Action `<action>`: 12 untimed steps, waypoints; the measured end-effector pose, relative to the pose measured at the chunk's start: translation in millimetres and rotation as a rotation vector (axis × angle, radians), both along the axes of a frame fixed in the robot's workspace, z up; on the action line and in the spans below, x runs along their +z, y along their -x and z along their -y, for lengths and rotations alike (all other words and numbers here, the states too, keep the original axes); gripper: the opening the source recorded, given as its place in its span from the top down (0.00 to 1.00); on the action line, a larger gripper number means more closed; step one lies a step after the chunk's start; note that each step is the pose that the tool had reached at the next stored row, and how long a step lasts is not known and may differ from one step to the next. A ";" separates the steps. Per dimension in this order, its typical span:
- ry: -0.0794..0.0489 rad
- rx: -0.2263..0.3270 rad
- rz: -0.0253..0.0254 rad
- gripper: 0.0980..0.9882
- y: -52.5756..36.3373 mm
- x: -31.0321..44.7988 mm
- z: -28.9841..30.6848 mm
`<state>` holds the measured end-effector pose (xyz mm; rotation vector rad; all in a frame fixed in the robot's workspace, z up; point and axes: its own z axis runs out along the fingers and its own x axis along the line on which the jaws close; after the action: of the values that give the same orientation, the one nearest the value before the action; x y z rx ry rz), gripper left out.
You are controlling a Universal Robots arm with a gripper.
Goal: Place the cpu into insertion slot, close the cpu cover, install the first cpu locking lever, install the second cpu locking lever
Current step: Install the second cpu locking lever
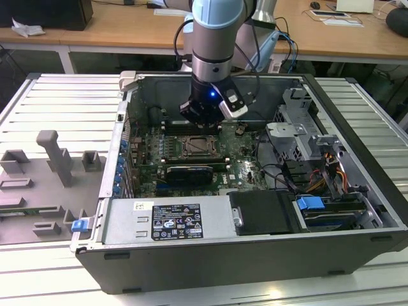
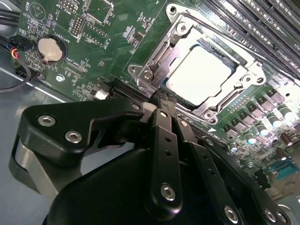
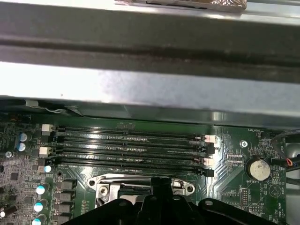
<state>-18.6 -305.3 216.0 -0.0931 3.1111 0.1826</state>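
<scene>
Fingers (image 2: 161, 101) pinched together beside the cover (image 2: 187, 40); second wrist view reveals the seated cpu (image 2: 199, 75).

Print noted, none legible to me: white sticker (image 1: 167, 222) on the near metal cover (image 1: 213, 223); tiny white lettering on the motherboard (image 3: 232, 140) beside the coin cell (image 3: 258, 169) (image 2: 49, 49), in both wrist views.

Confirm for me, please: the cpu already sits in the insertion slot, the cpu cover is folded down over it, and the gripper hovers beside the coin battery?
Not quite: the gripper is at the edge of the cpu cover, well away from the coin battery, as the second wrist view shows. The cpu does sit in the insertion slot under the cover.
</scene>
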 end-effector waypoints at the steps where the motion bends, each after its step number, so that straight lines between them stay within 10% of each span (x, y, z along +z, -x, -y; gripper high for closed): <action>1: 0.000 0.000 0.0000 0.99 0.0 0.0 0.5; 12: 0.000 0.000 -0.0002 0.99 0.0 0.8 7.1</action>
<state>-18.6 -312.4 216.8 -0.0931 3.1113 0.1821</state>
